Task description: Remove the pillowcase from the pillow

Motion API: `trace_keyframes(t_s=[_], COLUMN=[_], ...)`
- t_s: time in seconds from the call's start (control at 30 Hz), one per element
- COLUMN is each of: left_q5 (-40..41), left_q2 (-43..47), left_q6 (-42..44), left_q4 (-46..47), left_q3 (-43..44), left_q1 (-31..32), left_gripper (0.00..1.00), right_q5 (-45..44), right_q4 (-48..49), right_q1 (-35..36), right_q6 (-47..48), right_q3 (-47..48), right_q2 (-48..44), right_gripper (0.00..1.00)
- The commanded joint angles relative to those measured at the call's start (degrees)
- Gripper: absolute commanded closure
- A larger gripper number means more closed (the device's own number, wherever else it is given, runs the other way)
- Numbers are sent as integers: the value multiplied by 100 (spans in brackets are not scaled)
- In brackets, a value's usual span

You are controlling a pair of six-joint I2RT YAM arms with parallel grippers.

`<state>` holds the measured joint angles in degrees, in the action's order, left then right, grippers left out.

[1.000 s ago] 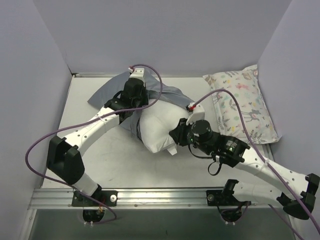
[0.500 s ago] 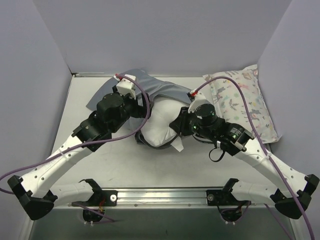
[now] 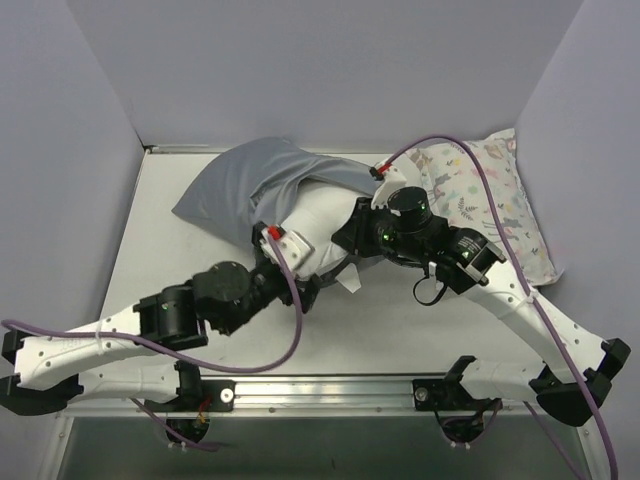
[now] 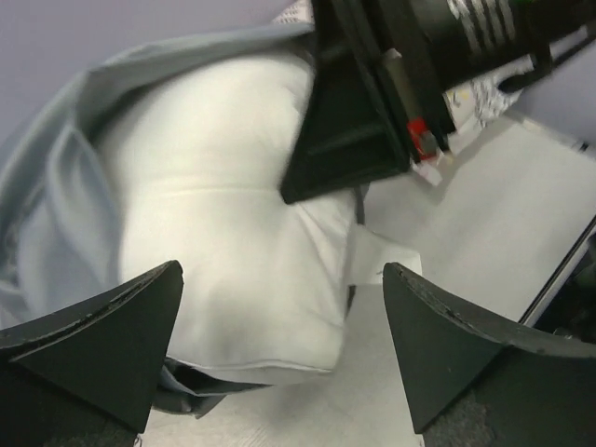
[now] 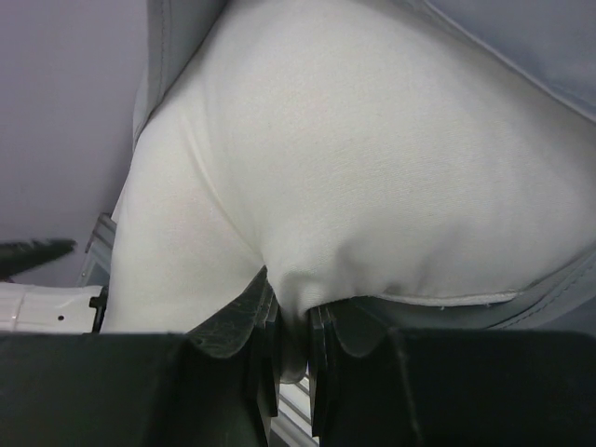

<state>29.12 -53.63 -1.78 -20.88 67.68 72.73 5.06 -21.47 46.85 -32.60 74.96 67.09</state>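
Observation:
The white pillow (image 3: 318, 222) lies mid-table with its far end still inside the grey pillowcase (image 3: 238, 183), which is bunched toward the back left. My right gripper (image 3: 350, 232) is shut on a pinched fold of the pillow's bare near-right edge (image 5: 372, 168); that pinched cloth sits between the right gripper (image 5: 293, 326) jaws. Grey pillowcase cloth (image 5: 521, 47) shows above that fold. My left gripper (image 3: 305, 283) stands wide open just in front of the pillow's near end, holding nothing. In the left wrist view, the left gripper (image 4: 281, 279) frames the pillow (image 4: 223, 214), with the pillowcase (image 4: 56, 214) at its left.
A smaller pillow printed with pastel animals (image 3: 490, 205) lies along the right wall. A white tag (image 3: 347, 283) sticks out of the pillow's near corner. Grey walls close in the table on the left, back and right. A metal rail (image 3: 320, 395) runs along the near edge.
My left gripper let go of the pillowcase, opened wide and pulled back from the back of the table to the pillow's near end. The right gripper kept its grip and shifted slightly farther back.

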Motion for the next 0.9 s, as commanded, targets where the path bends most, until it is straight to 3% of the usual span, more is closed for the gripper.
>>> trace_keyframes(t_s=[0.0,0.13,0.2,0.33,0.57,0.87], left_q5=[1190,2122,2553,2906,2230,1176], left_q2=[-244,-613,-824,-1228,-1370,-1449], left_q6=[1107,2546,3154,4149,3914,3255], left_q4=[610,1533,2524,3564,3539,3091], left_q3=[-429,-729,-1062,-1126,-994,-958], left_q1=[836,1182,1173,920,59,-470], left_gripper=[3,2,3,2,3,3], right_q5=[302,373,399,469,452,645], right_q4=[399,363,337,302,302,258], right_q1=[-44,-44,-44,-27,140,228], right_q6=[-71,-124,-133,-159,-185,-185], right_q3=[475,572,599,582,458,765], right_q2=[32,76,67,32,-108,-29], right_gripper=[100,100,100,100,100,100])
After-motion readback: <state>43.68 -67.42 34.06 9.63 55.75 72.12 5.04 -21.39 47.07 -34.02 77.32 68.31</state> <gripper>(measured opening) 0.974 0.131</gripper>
